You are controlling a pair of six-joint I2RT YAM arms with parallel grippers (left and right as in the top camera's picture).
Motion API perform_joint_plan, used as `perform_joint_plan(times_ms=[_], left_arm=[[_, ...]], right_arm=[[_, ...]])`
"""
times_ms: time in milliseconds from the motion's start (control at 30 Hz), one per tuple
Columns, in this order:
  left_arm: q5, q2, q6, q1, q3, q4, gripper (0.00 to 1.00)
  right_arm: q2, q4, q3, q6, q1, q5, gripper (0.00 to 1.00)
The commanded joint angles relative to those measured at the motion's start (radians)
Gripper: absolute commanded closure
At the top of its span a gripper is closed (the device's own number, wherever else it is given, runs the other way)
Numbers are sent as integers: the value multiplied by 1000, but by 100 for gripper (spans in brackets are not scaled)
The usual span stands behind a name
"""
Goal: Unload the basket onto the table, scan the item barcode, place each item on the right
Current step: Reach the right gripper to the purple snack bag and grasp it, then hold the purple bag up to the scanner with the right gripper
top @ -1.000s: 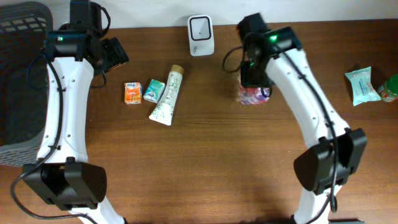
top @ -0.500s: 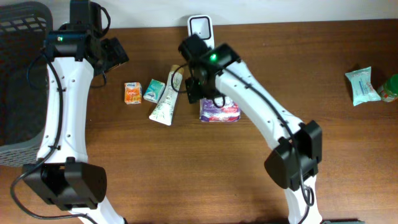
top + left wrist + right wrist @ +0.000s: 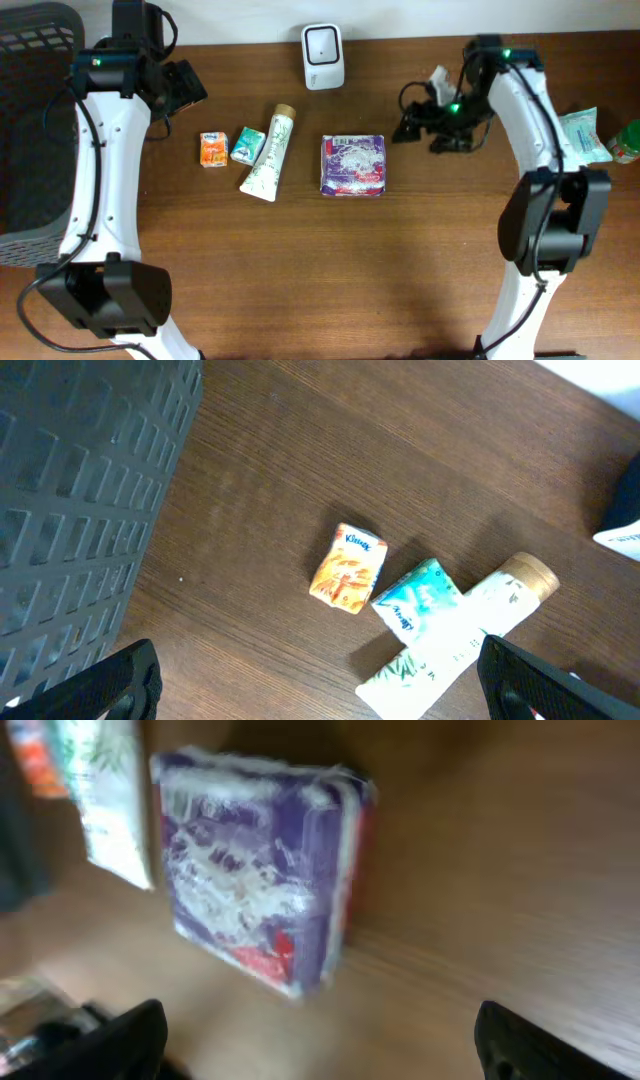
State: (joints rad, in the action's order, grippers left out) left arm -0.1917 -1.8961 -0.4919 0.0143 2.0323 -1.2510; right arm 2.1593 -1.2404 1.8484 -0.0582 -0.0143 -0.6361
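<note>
The item, a purple and red packet (image 3: 353, 164), lies flat on the table below the white scanner (image 3: 323, 45). In the right wrist view the packet (image 3: 260, 890) appears blurred ahead of the fingers. My right gripper (image 3: 410, 127) hovers to the packet's right, apart from it, open and empty; its dark fingertips (image 3: 110, 1040) stand wide at the frame's bottom corners. My left gripper (image 3: 188, 85) is at the back left, open and empty, above the small packs.
An orange tissue pack (image 3: 212, 149), a teal pack (image 3: 247, 145) and a white tube (image 3: 268, 153) lie left of the packet. A dark basket (image 3: 30, 120) stands at the far left. A wipes pouch (image 3: 583, 137) and a green object (image 3: 627, 140) sit at the right edge.
My right gripper carried the purple packet leftward, let it go on the table beside the tube, opened, and swung back to the right. The left arm has not moved.
</note>
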Motion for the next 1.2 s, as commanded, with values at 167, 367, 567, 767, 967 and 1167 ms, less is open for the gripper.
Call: perform_joint_plan(times_ms=[167,367,567,767,967,1167], left_arm=[[-7,0,-9,0,-1,0,1],[-7,0,-9,0,-1,0,1],[-7,0,-9,0,-1,0,1],[-7,-1,-9,0,-1,0,1],[-7,0,-9,0,-1,0,1],[-7,0,-9,0,-1,0,1]], right_arm=[[-8,501,-435,185,21,-259,22],[-8,701,-514,324,138,-258,96],[-93,694,-301,325,133,-359,96],[-187,692,-25,147,195,-129,96],[-190,698,-8,84,223,10,96],[-190,613,-8,134,228,248,96]])
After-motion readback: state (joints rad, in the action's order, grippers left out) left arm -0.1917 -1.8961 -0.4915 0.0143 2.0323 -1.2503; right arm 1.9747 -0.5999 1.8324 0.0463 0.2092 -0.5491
